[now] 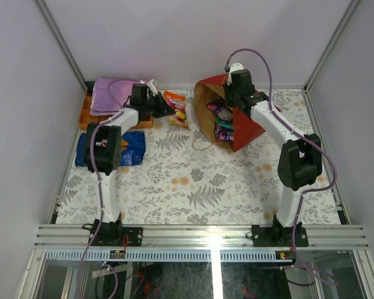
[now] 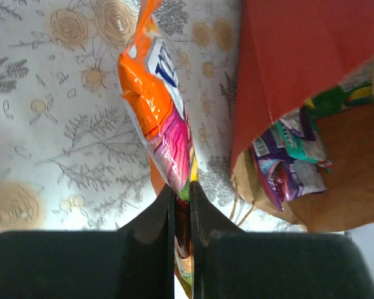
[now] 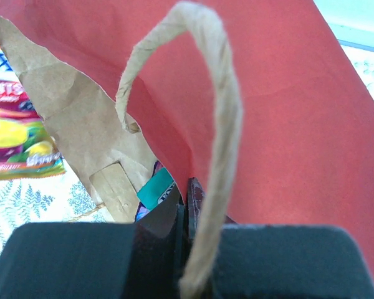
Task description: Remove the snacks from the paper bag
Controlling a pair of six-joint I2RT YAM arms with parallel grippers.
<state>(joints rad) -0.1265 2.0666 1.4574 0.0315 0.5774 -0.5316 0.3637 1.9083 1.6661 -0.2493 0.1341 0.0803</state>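
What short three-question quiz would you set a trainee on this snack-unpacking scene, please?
1. True or false: beside the paper bag, the left end effector is open and empty.
2. Pick one: the right end effector is pinching A) the blue Doritos bag, B) the paper bag, C) the purple cloth.
3. Short answer: are any packets inside the paper bag?

Key
1. False: it is shut on an orange packet.
2. B.
3. Yes: purple and green packets show in its mouth.
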